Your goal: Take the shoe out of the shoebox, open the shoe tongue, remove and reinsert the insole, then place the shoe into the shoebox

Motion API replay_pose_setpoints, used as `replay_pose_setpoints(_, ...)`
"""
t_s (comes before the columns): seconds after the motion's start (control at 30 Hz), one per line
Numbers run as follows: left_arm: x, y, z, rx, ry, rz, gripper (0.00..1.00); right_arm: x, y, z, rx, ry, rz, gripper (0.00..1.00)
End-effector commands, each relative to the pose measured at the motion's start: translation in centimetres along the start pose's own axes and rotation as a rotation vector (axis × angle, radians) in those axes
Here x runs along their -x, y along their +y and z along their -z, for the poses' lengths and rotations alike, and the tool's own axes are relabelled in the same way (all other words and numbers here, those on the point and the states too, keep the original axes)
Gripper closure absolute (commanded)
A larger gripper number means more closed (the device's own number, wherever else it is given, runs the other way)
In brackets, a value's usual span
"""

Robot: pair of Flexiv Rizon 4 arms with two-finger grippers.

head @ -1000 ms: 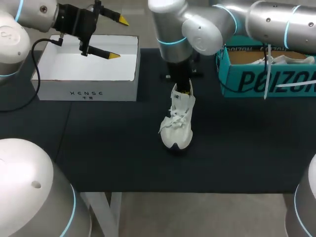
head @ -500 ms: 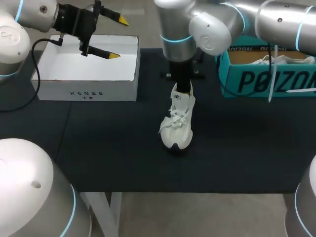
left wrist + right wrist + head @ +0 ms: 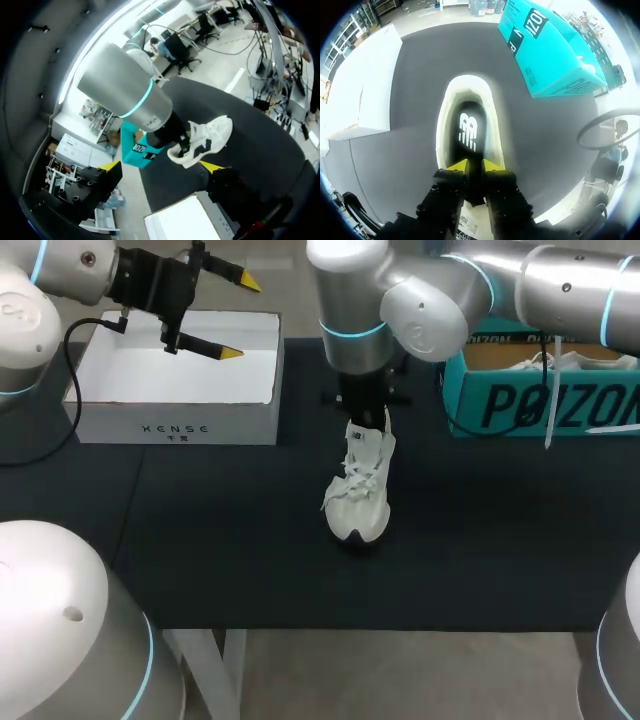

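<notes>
Both visible: left fingers [image 3: 230, 352] spread above white shoebox [image 3: 175, 426]; right fingers [image 3: 459, 167] slightly apart above logo-printed insole [image 3: 468, 125] inside white shoe [image 3: 358, 505].

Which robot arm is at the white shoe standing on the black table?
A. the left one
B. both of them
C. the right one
C: the right pincer is at the heel of the shoe, while the left pincer hangs open over the white box.
</notes>
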State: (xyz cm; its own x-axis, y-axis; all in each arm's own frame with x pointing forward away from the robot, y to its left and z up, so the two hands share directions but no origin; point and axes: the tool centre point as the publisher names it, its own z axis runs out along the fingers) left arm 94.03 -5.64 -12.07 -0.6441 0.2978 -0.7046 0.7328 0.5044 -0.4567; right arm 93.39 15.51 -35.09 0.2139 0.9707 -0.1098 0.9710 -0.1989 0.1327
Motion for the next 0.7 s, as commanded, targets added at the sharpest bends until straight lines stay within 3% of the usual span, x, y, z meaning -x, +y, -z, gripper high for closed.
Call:
replay_pose_setpoints(0.03,-0.03,-0.02,-0.04,0.002,0.0,-0.001,0.0,-0.55,0.36,-0.54,-0.013,0.001,0.003,0.56)
replay_pose_setpoints(0.13,-0.03,-0.02,-0.04,0.002,0.0,-0.001,0.0,-0.68,0.37,-0.47,-0.015,0.003,0.005,0.51)
replay_pose_setpoints(0.17,-0.03,-0.02,-0.04,0.002,0.0,-0.001,0.0,-0.71,0.38,-0.43,-0.016,0.003,0.005,0.38)
replay_pose_setpoints(0.23,-0.03,-0.02,-0.04,0.002,0.0,-0.001,0.0,-0.73,0.38,-0.41,-0.016,0.002,0.008,0.04)
replay_pose_setpoints(0.27,-0.03,-0.02,-0.04,0.002,0.0,-0.001,0.0,-0.73,0.38,-0.41,-0.017,0.001,0.008,0.0)
replay_pose_setpoints(0.7,-0.03,-0.02,-0.04,0.002,0.0,-0.001,0.0,-0.88,0.06,0.0,-0.025,-0.004,0.011,0.0)
